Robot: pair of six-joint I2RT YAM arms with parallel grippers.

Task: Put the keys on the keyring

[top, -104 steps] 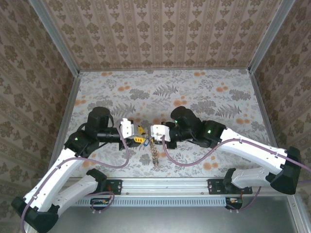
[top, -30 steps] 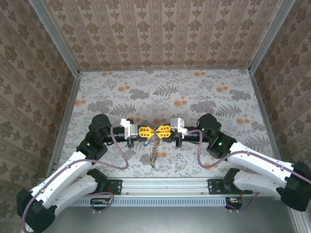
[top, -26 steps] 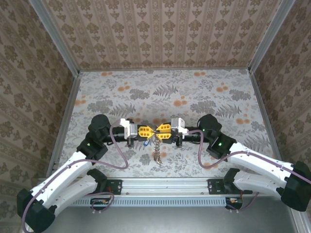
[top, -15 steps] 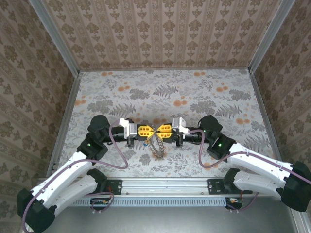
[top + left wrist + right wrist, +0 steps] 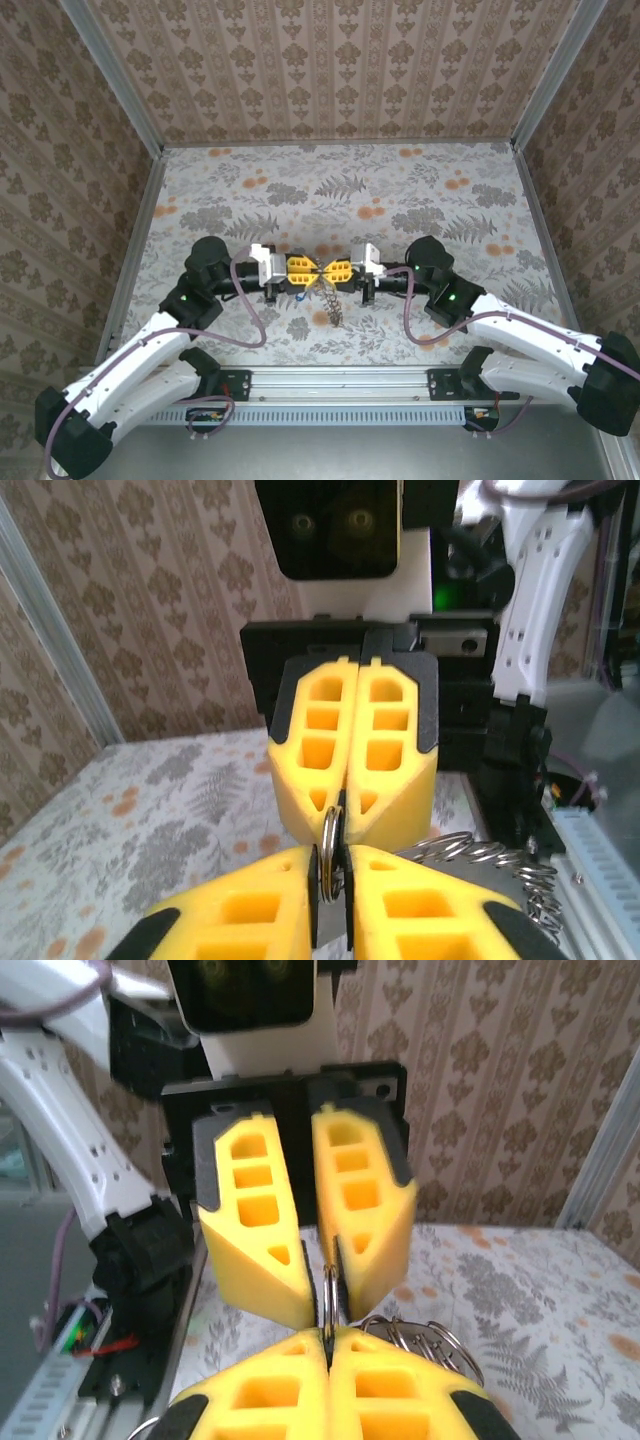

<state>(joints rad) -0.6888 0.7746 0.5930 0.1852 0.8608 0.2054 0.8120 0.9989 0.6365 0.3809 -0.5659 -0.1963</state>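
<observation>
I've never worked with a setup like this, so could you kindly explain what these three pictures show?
These are two robot arms bolted at the near edge of a flowered table. The wide picture comes from a fixed camera above and behind them: left arm on the left, right arm on the right. The other two come from a camera on each wrist; each shows its own yellow fingers at the bottom and the opposite claw facing it. The left claw and right claw meet tip to tip above the table. The right claw is shut on a thin metal ring. The left claw's fingers stand slightly apart around that ring; I cannot tell whether they grip it. A silvery chain trails from the ring toward the near edge.
</observation>
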